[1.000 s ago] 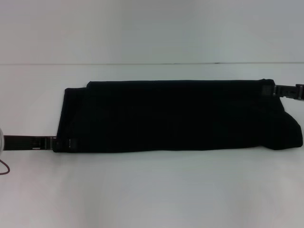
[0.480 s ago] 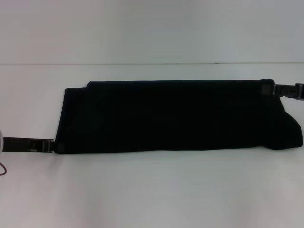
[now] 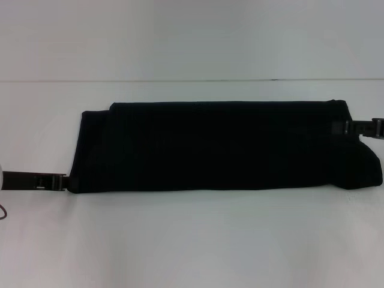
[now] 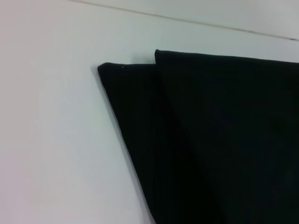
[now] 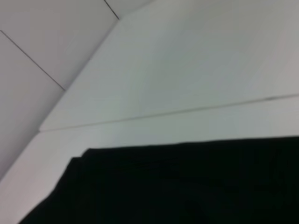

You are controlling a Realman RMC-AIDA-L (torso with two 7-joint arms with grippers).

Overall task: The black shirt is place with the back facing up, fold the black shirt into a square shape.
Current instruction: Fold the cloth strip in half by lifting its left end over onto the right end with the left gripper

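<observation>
- Black soft fabric shirt (image 3: 216, 147) is lying across the middle of the head view as a long, low band, folded lengthwise, stretching from the left-centre almost to the right edge of the frame on the white table (image 3: 192, 240).
- Its left end is showing two stacked layers, the upper one stepping in a little from the lower one; the left wrist view is showing the same stepped corner (image 4: 156, 53) against the pale surface.
- No lettering is showing on the fabric in any view.
- Left gripper (image 3: 65, 181), a slim black rigid arm tip, is reaching in from the lower left of the frame and is meeting the shirt's lower-left corner; whether its fingers are apart or closed on the cloth cannot be told.
- Right gripper (image 3: 348, 126), the matching black arm tip, is coming in from the right edge of the frame and is touching the shirt's right end, a little below its upper corner; its opening cannot be told either.
- The right wrist view is showing only the shirt's edge, the white table and grey panels beyond it.
</observation>
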